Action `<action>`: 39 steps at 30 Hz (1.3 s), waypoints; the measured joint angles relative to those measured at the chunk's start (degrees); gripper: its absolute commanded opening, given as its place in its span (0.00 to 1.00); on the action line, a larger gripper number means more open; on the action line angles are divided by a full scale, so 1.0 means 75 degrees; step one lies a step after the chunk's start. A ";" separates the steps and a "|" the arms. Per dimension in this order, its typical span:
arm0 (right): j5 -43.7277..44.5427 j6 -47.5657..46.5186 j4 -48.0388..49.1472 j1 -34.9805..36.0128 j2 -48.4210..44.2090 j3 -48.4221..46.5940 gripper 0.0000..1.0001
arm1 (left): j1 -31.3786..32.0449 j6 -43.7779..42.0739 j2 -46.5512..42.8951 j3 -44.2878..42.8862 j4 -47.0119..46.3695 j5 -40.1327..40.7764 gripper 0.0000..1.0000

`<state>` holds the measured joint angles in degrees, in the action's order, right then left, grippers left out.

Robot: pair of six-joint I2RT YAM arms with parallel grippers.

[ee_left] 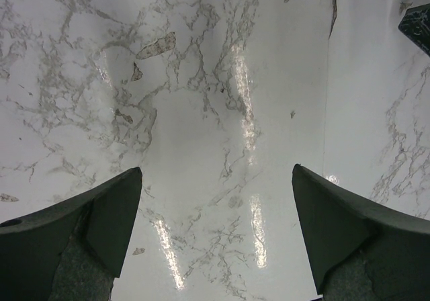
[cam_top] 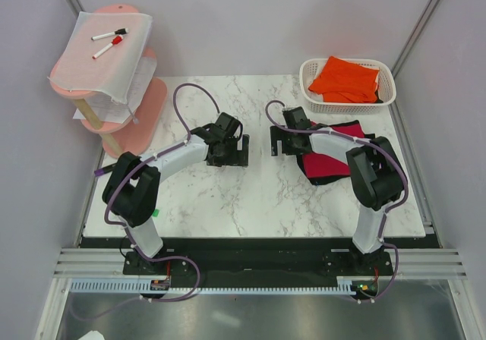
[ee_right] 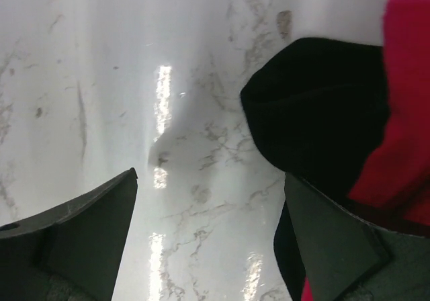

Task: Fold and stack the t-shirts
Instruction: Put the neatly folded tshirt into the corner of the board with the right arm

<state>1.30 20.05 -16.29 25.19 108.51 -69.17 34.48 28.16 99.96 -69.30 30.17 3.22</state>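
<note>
The t-shirts (cam_top: 325,165) number three. The orange t-shirt (cam_top: 345,80) lies bunched in the single white basket (cam_top: 387,91) at the far right corner of the counter (cam_top: 250,196). The red t-shirt (cam_top: 348,130) and the black t-shirt (cam_top: 328,179) overlap in one heap on the right side of the counter, partly under the right arm (cam_top: 372,181).

Only the overhead view shows me the basket and the orange cloth. It is also the only view with the pink shelf stand (cam_top: 144,116) at the far left, where a white sheet (cam_top: 106,67) carries two marker pens (cam_top: 110,33). The right wrist view gives what the overhead cannot: a rounded black edge on the marble, with red beside it on the right.

I have two arms, each with one pincer. The left arm (cam_top: 137,192) reaches to mid-counter. The left pincer (ee_left: 216,173) is spread wide over bare marble, with nothing between its fingers. The right pincer (ee_right: 211,180) is likewise released and grips nothing, at the left edge of the heap. Its right finger (ee_right: 336,240) sits against the black cloth in view, but I cannot tell whether they touch.
</note>
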 measured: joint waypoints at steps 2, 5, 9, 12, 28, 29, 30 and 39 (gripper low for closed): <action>0.0297 0.0026 -0.0102 -0.0052 -0.0003 0.0003 0.98 | 0.0000 0.0000 0.0000 0.0000 -0.0006 0.0026 1.00; 0.0659 0.0050 -0.0163 -0.0245 -0.0047 0.0085 0.98 | 0.0000 0.0000 0.0000 0.0000 -0.0006 0.0044 1.00; 0.1207 0.0047 -0.0329 -0.0880 -0.0297 0.0443 0.98 | 0.0000 0.0000 0.0000 0.0000 -0.0006 0.0044 1.00; 0.1486 0.0125 -0.0472 -0.1475 -0.0425 0.0592 0.98 | 0.0000 0.0000 0.0000 0.0000 -0.0003 0.0044 1.00; 0.1061 -0.0102 -0.0714 -0.1716 -0.1259 0.1011 0.98 | 0.0000 -0.0055 -0.0035 0.0201 0.0006 0.0612 1.00; 0.0938 -0.0125 -0.0647 -0.1609 -0.1387 0.1017 0.98 | 0.0000 -0.0067 -0.0050 0.0233 0.0000 0.0697 1.00; 0.0857 -0.0143 -0.0551 -0.1483 -0.1480 0.1017 0.98 | 0.0000 -0.0082 -0.0064 0.0256 0.0000 0.0778 1.00; 0.0388 -0.0388 0.0393 0.0434 -0.1326 0.0493 0.98 | 0.0000 -0.0245 -0.0705 0.0606 -0.0026 0.1585 1.00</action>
<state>4.21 17.15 -13.34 28.45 98.56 -65.47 34.48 26.33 94.67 -64.75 29.98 15.11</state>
